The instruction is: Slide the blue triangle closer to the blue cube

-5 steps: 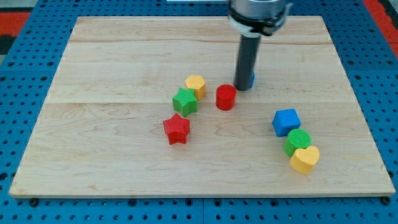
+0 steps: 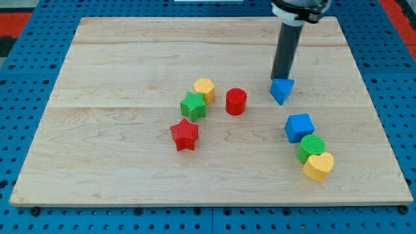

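Resting our jawless tip [image 2: 281, 79] against the one blue triangle's [image 2: 281, 90] top side, we see one blue cube [image 2: 299, 127] toward the board's bottom-right corner.

No readable text anywhere in view

The pale wooden board [image 2: 130, 169], the blue pegboard table [image 2: 26, 214] around it and the small coloured plastic blocks carry no letters, numbers, labels, brand marks or signs that can be made out
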You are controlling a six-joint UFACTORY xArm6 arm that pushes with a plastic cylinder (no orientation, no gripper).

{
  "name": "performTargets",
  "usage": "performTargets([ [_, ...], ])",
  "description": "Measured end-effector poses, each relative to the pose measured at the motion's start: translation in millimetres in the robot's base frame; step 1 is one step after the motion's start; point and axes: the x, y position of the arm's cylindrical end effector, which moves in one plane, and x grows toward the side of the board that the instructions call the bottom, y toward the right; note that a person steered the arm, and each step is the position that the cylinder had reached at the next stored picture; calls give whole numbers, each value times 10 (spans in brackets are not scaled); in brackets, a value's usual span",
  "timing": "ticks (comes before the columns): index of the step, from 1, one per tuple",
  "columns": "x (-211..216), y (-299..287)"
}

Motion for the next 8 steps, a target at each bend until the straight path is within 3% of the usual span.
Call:
performTargets([
  [5, 448, 116],
  [7, 86, 52],
  [8, -51, -259],
])
